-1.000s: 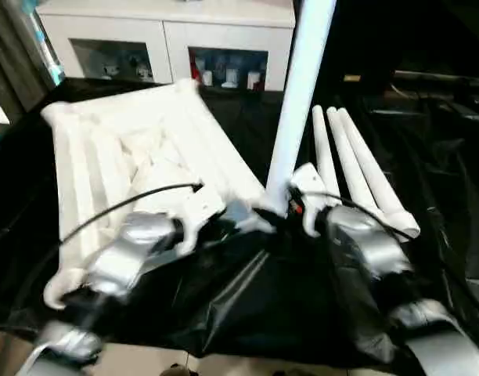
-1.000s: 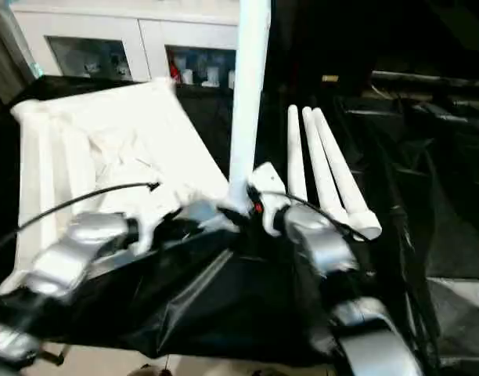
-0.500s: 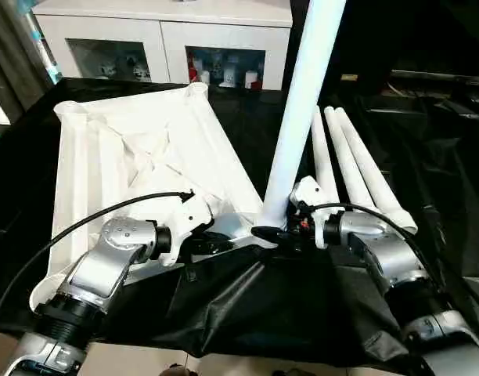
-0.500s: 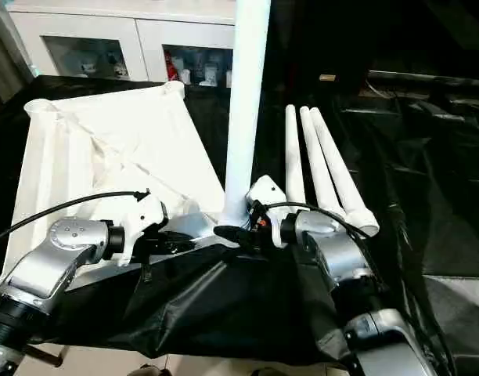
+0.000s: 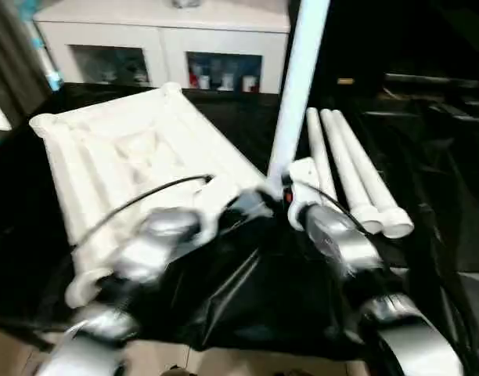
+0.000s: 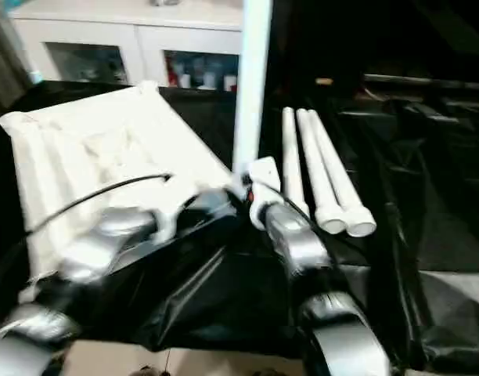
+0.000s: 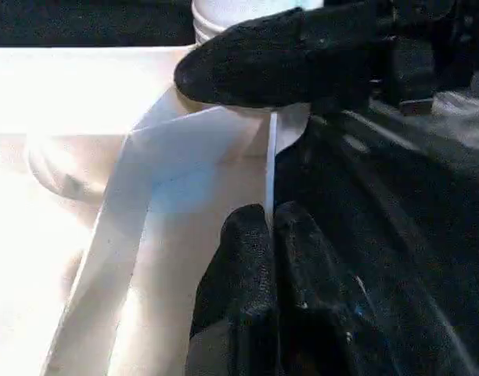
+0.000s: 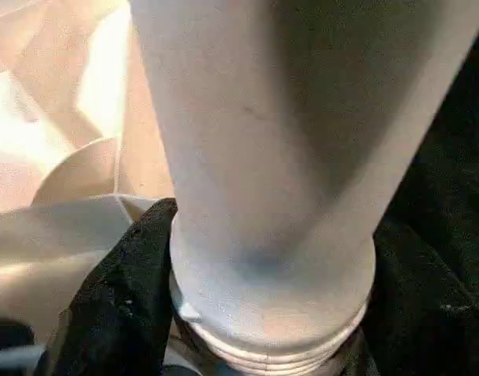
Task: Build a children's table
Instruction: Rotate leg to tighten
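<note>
Leftmost, the table top point(image 5: 130, 157) is seen lying upside down on the black sheet point(image 5: 247, 305), its ribbed underside facing up and a rounded corner socket point(image 5: 44, 124) visible at its far left corner. Nearer the middle, the left gripper point(image 7: 269, 227) is found at the top's near right corner; its two black fingers point(image 7: 247, 258) are pressed tightly together, and a thin white edge of the table top is seen rising right at their tips. Whether that edge is pinched between them cannot be told. A black cable point(image 5: 138, 202) is looped above the silver left forearm point(image 5: 157, 243).

Just beyond the left fingertips, the upright leg point(image 5: 298, 86) is stood on end in the corner of the top, its ribbed base point(image 8: 279, 345) seated at the socket. The right gripper point(image 5: 285, 202) is placed around the bottom of this leg, with one black finger point(image 8: 122, 298) lying against the leg's side and the other point(image 8: 415, 313) on the opposite side, so the leg is grasped between them.

Further right of the right fingers, three loose legs point(image 5: 349, 172) are laid side by side on the black sheet, their wide ends nearest the robot. Behind everything, a white cabinet point(image 5: 165, 47) is seen.
</note>
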You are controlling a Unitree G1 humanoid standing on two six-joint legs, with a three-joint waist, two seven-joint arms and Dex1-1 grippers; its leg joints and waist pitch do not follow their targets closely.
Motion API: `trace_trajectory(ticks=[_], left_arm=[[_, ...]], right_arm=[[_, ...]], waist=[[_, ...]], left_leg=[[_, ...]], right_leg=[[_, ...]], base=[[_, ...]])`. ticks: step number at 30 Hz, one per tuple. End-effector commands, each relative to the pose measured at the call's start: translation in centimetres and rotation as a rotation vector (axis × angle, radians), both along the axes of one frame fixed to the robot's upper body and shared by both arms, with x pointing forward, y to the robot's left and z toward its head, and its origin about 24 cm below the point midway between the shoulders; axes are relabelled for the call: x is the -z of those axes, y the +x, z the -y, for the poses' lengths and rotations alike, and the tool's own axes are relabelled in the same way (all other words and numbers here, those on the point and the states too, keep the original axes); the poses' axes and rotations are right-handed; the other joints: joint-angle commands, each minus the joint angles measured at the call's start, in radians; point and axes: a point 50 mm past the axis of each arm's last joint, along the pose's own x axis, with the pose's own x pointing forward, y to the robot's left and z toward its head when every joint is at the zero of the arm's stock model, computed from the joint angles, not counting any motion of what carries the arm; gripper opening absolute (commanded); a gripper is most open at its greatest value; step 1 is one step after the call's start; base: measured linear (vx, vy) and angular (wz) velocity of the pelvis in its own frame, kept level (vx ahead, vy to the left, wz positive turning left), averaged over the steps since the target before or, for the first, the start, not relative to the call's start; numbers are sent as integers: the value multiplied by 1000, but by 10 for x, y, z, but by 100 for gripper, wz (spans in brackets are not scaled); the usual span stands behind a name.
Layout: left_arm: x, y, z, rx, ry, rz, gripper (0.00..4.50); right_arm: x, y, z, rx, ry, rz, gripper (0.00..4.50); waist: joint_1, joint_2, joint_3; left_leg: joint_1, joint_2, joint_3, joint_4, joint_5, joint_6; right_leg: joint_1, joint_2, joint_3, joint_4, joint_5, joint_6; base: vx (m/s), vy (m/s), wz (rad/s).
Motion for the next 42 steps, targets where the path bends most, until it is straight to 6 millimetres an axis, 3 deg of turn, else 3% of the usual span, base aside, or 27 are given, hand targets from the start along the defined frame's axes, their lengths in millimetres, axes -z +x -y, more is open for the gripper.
trace_trajectory(ticks=[1, 5, 7, 10, 11, 17, 20, 24, 30, 40, 42], left_arm=[[-9, 6, 10, -17, -34, 51, 0], [-8, -2, 5, 63, -46, 46, 0], [-6, -6, 0, 98, -49, 40, 0], [-4, -12, -7, 142, -50, 28, 0], [-3, -14, -11, 163, -50, 26, 0], [0, -33, -39, 286, -23, -32, 0], [0, -37, -44, 313, -22, -46, 0], [-2, -43, -52, 344, -26, -62, 0], [-3, -47, -57, 362, -32, -76, 0], [-2, -47, -58, 350, -38, -82, 0], [-1, -43, -56, 311, -35, -70, 0]], right_arm=[[17, -12, -25, -93, 50, -98, 342], [8, -8, -20, -158, 19, -53, 384], [5, -7, -15, -191, 14, -39, 384], [2, -7, -6, -254, 11, -25, 384], [1, -8, -2, -291, -4, -13, 384], [-12, -27, 28, -596, -60, 36, 384], [-13, -29, 33, -632, -70, 38, 384], [-18, -32, 42, -670, -68, 34, 384], [-21, -37, 44, -719, -53, 27, 384], [-17, -42, 39, -733, -9, 3, 298], [-10, -39, 37, -654, -12, -9, 288]], waist=[[-3, 3, -66], [-2, 2, -68], [-3, -4, -70], [-4, 0, -71], [-2, 1, -74], [7, 1, -79], [11, 2, -78], [9, 1, -74], [9, 0, -76], [9, 1, -75], [9, 0, -74]], left_leg=[[15, 22, -12, -77, -376, -22], [11, 25, -12, -78, -359, -13], [5, 24, -11, -77, -340, -7], [3, 26, -10, -76, -313, 0], [7, 27, -7, -73, -299, 5], [3, 31, -2, -69, -222, 35], [4, 31, -1, -69, -222, 38], [7, 31, -2, -72, -270, 21], [4, 29, -2, -69, -235, 26], [6, 29, -2, -69, -240, 21], [6, 29, -2, -69, -239, 21]], right_leg=[[28, -64, 33, -100, -451, -137], [33, -67, 34, -94, -402, -159], [40, -67, 34, -92, -381, -167], [43, -68, 36, -86, -348, -182], [41, -66, 37, -85, -318, -193], [50, -61, 36, -69, -172, -230], [49, -61, 36, -68, -176, -237], [46, -64, 37, -78, -284, -221], [47, -60, 37, -72, -232, -226], [47, -61, 37, -74, -255, -222], [46, -60, 37, -73, -252, -222]], base=[[0, 0, 0], [0, 0, 0], [0, 0, 0], [0, 0, 0], [0, 0, 0], [0, 0, 0], [0, 0, 0], [0, 0, 0], [0, 0, 0], [0, 0, 0], [0, 0, 0]])
